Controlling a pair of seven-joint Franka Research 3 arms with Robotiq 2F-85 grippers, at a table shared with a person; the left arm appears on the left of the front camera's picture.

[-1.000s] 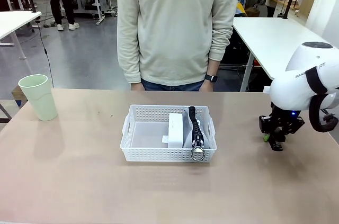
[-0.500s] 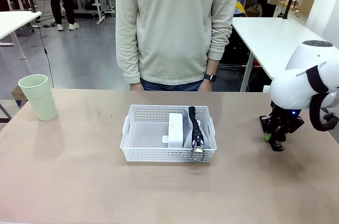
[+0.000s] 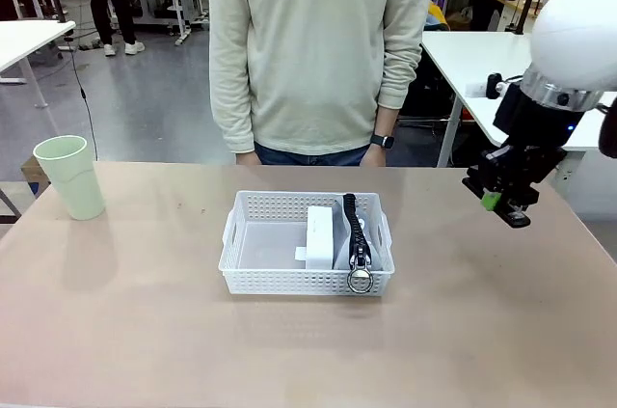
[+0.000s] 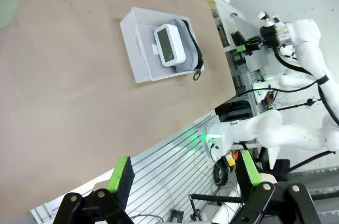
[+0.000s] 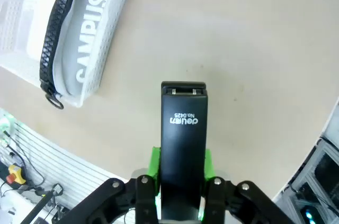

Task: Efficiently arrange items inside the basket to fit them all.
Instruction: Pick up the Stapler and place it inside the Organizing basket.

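Brown worktop (image 3: 116,331) runs wide and mostly bare, with the shallow white lattice-sided plastic basket (image 3: 280,281) at its middle. Inside, the white rectangular box (image 3: 320,232) and the grey pouch with the black zipper and metal ring (image 3: 358,234) crowd the 3 o'clock half — the 9 o'clock half lies free. From the basket, the pale green plastic cup (image 3: 70,176) stands well apart at 10 o'clock. The right arm (image 3: 569,41) hangs at 2 o'clock, above the surface, the right jaws clenched around the middle of the black stapler (image 5: 183,139), green pads (image 5: 154,164) on either flank. The left jaws are released, spread wide, empty.

Trouble I'd watch for: even gripped near its middle, the long stapler may swing in the pads, clip the rim and shove the light basket — or land atop the pouch. Laid crosswise in the free half, it would likely leave the cup no room.
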